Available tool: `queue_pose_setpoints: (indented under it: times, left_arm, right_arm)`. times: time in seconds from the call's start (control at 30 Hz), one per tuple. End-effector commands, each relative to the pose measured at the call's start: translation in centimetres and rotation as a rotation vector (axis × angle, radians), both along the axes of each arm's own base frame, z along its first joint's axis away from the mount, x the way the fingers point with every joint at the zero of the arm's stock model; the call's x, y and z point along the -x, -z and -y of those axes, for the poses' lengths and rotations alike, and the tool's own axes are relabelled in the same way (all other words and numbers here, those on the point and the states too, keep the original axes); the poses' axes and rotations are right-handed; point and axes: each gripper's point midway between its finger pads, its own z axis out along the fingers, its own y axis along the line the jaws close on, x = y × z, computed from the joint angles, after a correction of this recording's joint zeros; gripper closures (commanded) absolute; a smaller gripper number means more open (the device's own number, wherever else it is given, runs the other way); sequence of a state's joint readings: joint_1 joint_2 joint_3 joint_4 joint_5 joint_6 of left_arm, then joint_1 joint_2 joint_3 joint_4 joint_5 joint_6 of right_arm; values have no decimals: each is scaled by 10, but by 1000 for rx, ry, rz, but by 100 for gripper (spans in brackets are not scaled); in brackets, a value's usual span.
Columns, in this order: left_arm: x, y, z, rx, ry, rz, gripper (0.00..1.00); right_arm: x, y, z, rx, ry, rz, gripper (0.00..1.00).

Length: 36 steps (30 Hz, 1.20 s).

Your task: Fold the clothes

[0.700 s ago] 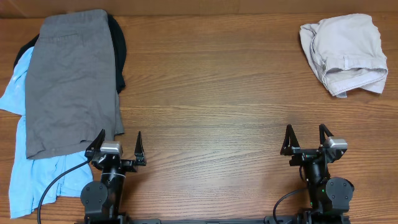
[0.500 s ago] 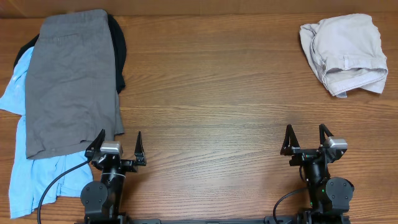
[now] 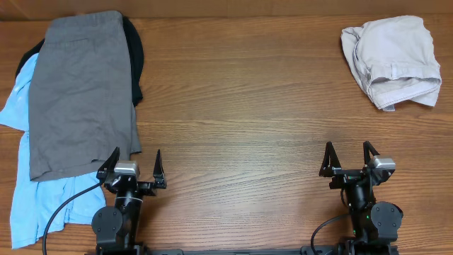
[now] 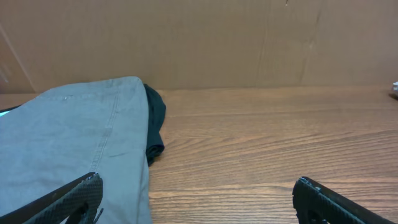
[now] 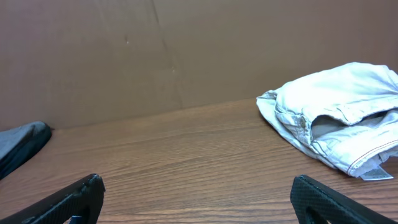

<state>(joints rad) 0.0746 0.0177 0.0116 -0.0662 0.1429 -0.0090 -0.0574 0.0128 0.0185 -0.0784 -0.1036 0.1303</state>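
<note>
The left gripper (image 3: 134, 161) sits at the lower left of the overhead frame. Its 2 fingers (image 4: 65, 200) are spread wide and hold nothing, with the edge of the grey-olive shorts and bare wood between the tips. The right gripper (image 3: 347, 154), at the lower right, is spread just as wide and is also empty. Its black fingers (image 5: 69, 198) frame the bottom corners of the right wrist view.

Just above the left gripper, the lower hem of the grey-olive shorts (image 3: 81, 99) lies close to the left fingertip. The shorts are flat, folded into a long upright rectangle that runs to the upper left of the frame. They rest on a light blue shirt (image 3: 28, 205), which spreads out to their left and below them. A black shirt (image 3: 135, 60) peeks out along their upper right edge.

The beige shorts (image 3: 393, 60) lie crumpled in the upper right corner, well apart from both grippers. The wooden table (image 3: 241, 106) stretches between the 2 piles, and a brown cardboard wall (image 4: 217, 37) stands behind it.
</note>
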Motion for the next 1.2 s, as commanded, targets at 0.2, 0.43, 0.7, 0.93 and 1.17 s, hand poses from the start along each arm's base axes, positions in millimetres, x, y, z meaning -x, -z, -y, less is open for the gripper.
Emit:
queue_pose_setpoints:
  times: [0.2,0.43,0.7,0.93,1.17]
  left_arm:
    - [0,1,0,14,-1,4,0]
    - [0,1,0,14,-1,4,0]
    - [0,1,0,14,-1,4,0]
    - [0,1,0,14,-1,4,0]
    - [0,0,0,14,-1,5,0]
  right_arm:
    - [0,2,0,1,4,4,0]
    - [0,2,0,1,3,4,0]
    - [0,2,2,5,15,4,0]
    - [0,2,2,4,14,4,0]
    - [0,-1,2,5,15,15,0]
